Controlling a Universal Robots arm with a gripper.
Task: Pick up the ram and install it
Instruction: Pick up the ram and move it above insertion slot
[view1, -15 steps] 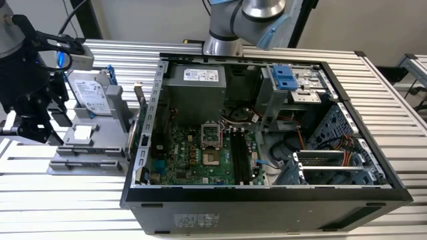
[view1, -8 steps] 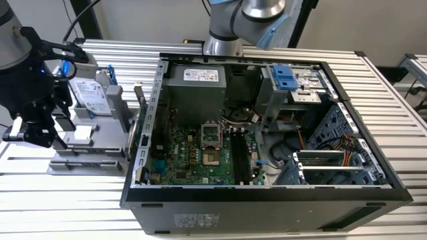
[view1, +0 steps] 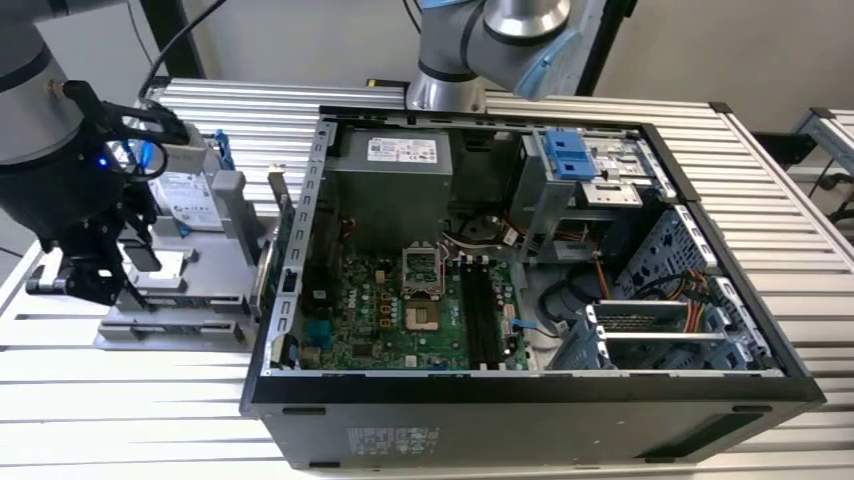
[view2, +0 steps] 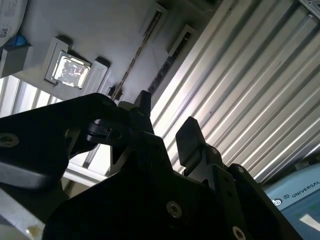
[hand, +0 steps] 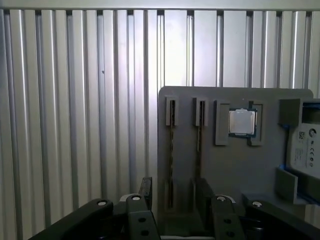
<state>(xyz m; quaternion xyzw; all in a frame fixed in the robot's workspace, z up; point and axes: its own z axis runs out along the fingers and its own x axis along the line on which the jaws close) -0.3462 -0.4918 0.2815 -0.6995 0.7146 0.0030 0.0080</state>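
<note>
The hand (hand: 172, 192) is hanging above the grey holder (hand: 235, 170), which is resting on the ribbed metal table (hand: 75, 100). Its two black fingers (hand: 145, 186) are standing spread apart, with nothing pinched between them.

The ram (hand: 171, 150) is sitting on edge in a narrow slot of the holder and is showing as a thin strip. In the first wrist view it is lining up with the gap between the fingers. A second slot is running parallel just beside it. A silver processor chip (hand: 242, 122) is lying in a pocket of the holder next to the slots. Beyond the chip, a hard drive in a blue frame (hand: 305, 150) is occupying the holder's edge.

In the exterior view the arm is standing over the holder at the exterior view's left. The open computer case (view1: 534, 430) is lying on the table toward the exterior view's right, with its green motherboard (view1: 387, 300) facing up. The ram is sitting well apart from the motherboard's black slots (view1: 481, 310).
</note>
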